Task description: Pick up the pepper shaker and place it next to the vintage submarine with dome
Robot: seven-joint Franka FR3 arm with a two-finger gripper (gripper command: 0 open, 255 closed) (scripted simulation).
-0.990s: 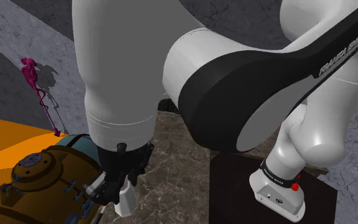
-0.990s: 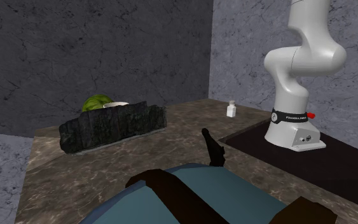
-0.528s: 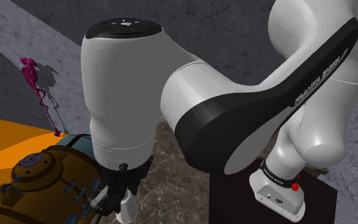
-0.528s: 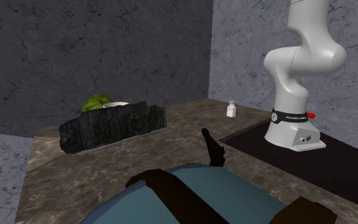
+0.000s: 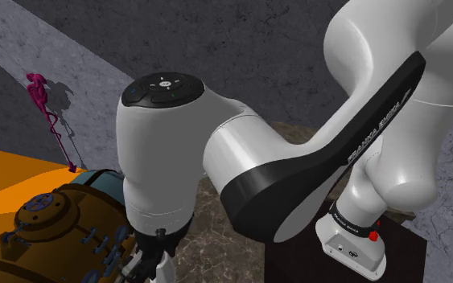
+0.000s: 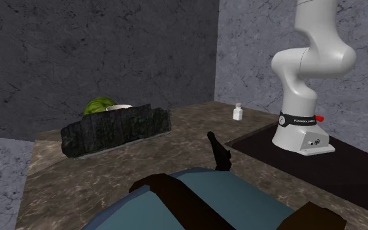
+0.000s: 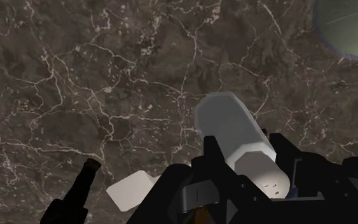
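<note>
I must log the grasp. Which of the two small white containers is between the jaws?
The pale faceted shaker, clasped in the jaws; the other, a capped bottle, stands free on the counter near the arm's base.

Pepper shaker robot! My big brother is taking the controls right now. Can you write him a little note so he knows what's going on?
Gripper: shut on the white pepper shaker, low over the dark marble counter.
Submarine: brown and teal, lying at the shoulder view's lower left, close beside the gripper.
Done: the shaker is picked up and is already at the submarine.
Left: set the shaker down on the counter next to the submarine, open the fingers and lift away. I cannot tell whether the shaker touches the counter yet.
</note>
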